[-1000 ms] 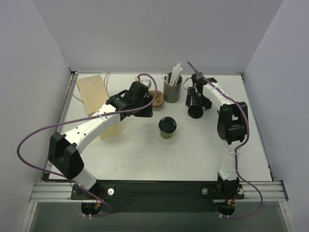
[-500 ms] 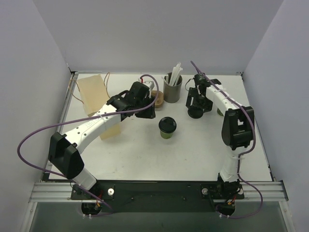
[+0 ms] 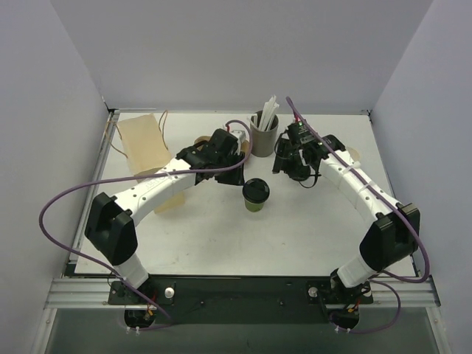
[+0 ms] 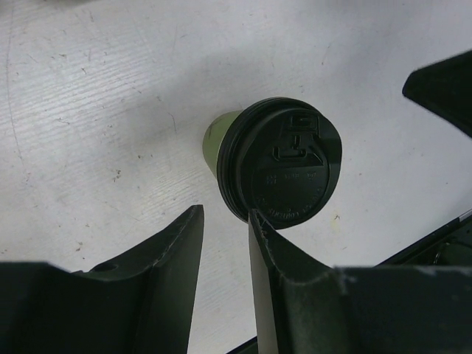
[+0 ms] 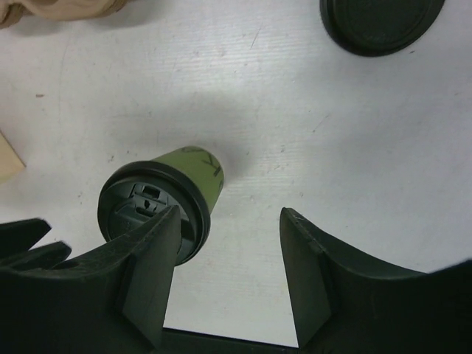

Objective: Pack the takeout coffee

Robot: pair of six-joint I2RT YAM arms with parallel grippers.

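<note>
The takeout coffee (image 3: 256, 194) is a small green paper cup with a black lid, standing upright mid-table. My left gripper (image 3: 233, 174) hovers just up-left of it. In the left wrist view the gripper (image 4: 225, 214) is open by a narrow gap and empty, with the cup (image 4: 284, 169) just beyond its right fingertip. My right gripper (image 3: 292, 171) hovers to the cup's upper right. In the right wrist view this gripper (image 5: 230, 214) is half open and empty, and the cup (image 5: 166, 195) sits partly behind its left finger (image 5: 147, 258).
A tall grey cup of white straws (image 3: 263, 133) stands behind the coffee, between the two grippers. A brown paper bag (image 3: 144, 144) lies at the back left. A brown round piece (image 3: 200, 140) sits behind the left wrist. A black disc (image 5: 380, 22) lies on the table in the right wrist view.
Both grippers have closed in on the coffee cup. The left one moved right and the right one swung left and nearer. The cup has not moved.
</note>
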